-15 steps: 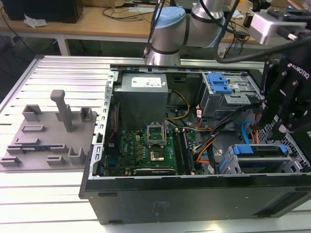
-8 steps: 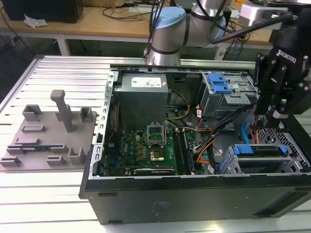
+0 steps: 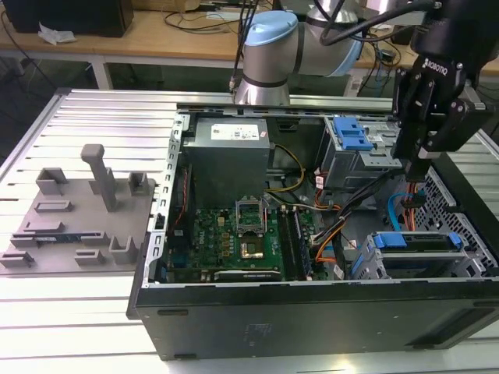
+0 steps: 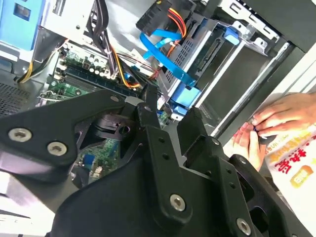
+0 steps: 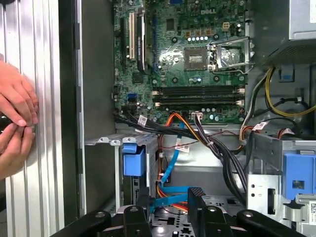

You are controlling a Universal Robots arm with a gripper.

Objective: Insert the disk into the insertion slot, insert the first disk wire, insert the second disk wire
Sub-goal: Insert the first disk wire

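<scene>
Blue-caddied disk [image 3: 413,242] fills the insertion slot [image 3: 469,238], four o'clock in the exterior view. So my jaws straddle the blue wire [image 5: 170,163], parted, seemingly clamping nothing.

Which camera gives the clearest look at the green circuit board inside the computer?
The first wrist view: it faces the green circuit board nearly square-on, with its socket plain. The exterior view shows the board slanted, inside the case. The second wrist view catches a narrow strip.
</scene>
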